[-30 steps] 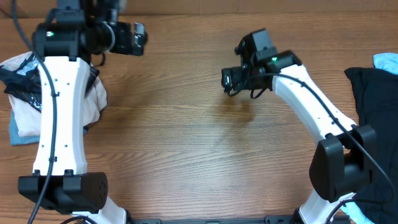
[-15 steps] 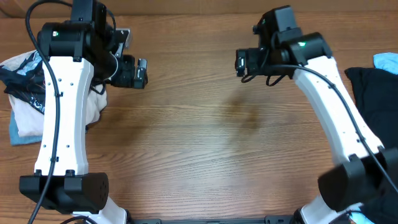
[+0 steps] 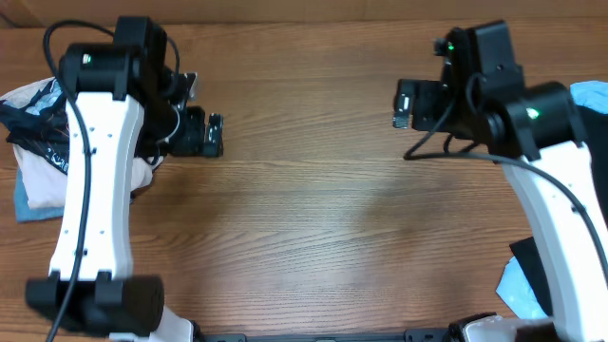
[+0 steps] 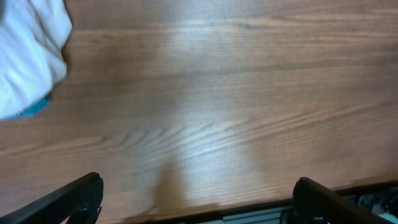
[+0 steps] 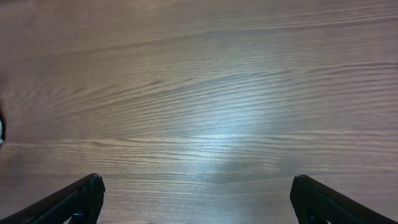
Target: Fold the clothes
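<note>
A pile of clothes (image 3: pixel 33 142) lies at the table's left edge: white, black and blue pieces bunched together. Its white cloth shows at the top left of the left wrist view (image 4: pixel 31 56). A black garment (image 3: pixel 530 258) at the right edge is mostly hidden under my right arm. I cannot make out any orange-lined top. My left gripper (image 3: pixel 204 135) is open and empty just right of the pile, above bare wood (image 4: pixel 199 205). My right gripper (image 3: pixel 407 104) is open and empty over bare wood at the back right (image 5: pixel 199 202).
Light blue cloth shows at the far right edge (image 3: pixel 594 95) and near the front right (image 3: pixel 518 285). The wooden table top (image 3: pixel 313 218) spans the middle. The table's front edge shows in the left wrist view (image 4: pixel 249 208).
My left gripper has come forward from the back edge to beside the pile. My right gripper has moved right, and its arm now covers most of the black garment.
</note>
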You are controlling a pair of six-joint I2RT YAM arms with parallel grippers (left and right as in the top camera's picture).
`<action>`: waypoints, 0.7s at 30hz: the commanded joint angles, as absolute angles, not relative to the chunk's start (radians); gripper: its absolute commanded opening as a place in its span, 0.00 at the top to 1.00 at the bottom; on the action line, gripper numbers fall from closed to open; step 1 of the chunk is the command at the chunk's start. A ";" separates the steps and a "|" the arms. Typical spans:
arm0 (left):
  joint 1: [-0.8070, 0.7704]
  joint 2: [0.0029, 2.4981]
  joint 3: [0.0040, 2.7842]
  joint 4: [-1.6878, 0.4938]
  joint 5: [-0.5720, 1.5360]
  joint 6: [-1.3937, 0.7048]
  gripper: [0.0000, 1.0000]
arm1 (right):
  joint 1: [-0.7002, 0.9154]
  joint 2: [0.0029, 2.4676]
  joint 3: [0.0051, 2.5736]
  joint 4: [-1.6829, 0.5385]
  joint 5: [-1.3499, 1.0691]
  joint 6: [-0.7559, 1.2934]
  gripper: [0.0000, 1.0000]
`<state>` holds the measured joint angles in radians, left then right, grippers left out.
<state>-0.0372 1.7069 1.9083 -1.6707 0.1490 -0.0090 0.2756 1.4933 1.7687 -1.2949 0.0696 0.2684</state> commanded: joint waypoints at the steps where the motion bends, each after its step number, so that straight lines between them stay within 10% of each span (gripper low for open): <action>1: -0.043 1.520 1.821 -1.632 0.146 -0.022 0.00 | 0.281 1.367 1.715 -1.287 0.124 0.315 0.00; 21: -0.046 0.410 1.067 -1.116 -0.108 0.049 0.00 | 0.279 0.539 0.809 -0.901 0.306 0.315 0.00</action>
